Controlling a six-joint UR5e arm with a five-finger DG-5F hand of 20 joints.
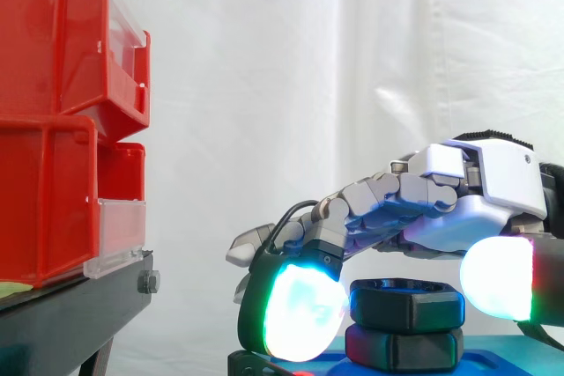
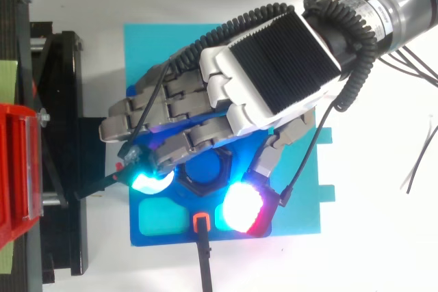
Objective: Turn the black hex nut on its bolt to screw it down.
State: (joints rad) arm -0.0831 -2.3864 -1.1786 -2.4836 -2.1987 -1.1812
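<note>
Hand (image 1: 493,178) is sitting low over the black hex nut (image 1: 405,305), covering part of it from above. I'm not able to tell whether it's clamping the nut or just resting around it. Nut is sitting on the blue bolt (image 2: 205,169), mid blue fixture (image 2: 157,220), above a second dark hex piece (image 1: 404,347). I'm reading it as rigid, light and smooth-faced, so slipping is the risk. I'm aiming for opposite flats at mid-height, squeezing lightly and keeping it level to avoid binding.
</note>
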